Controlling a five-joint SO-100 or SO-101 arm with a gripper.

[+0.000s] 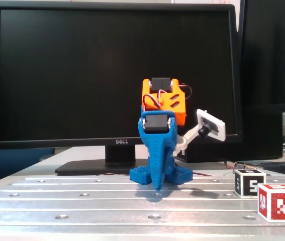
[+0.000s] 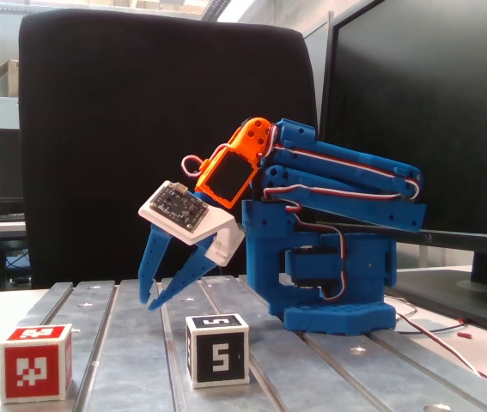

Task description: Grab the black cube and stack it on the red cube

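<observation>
The black cube [image 1: 249, 183] with a white "5" stands on the metal table at the right in a fixed view, and in the other fixed view [image 2: 216, 349] it is at front centre. The red cube [image 1: 279, 202] with a white pixel pattern sits just in front and to the right of it, apart from it; in the other fixed view [image 2: 36, 362] it is far left. My blue gripper [image 2: 151, 304] hangs tip-down just above the table, behind and left of the black cube, with its tips together and empty. It also shows in the front fixed view [image 1: 156, 187].
The arm's blue base [image 2: 337, 300] is folded on the slotted metal table [image 1: 82, 206]. A Dell monitor [image 1: 112, 75] stands behind. A black chair back [image 2: 140, 129] and a second monitor [image 2: 432, 103] are nearby. Cables [image 2: 449, 339] lie at the right.
</observation>
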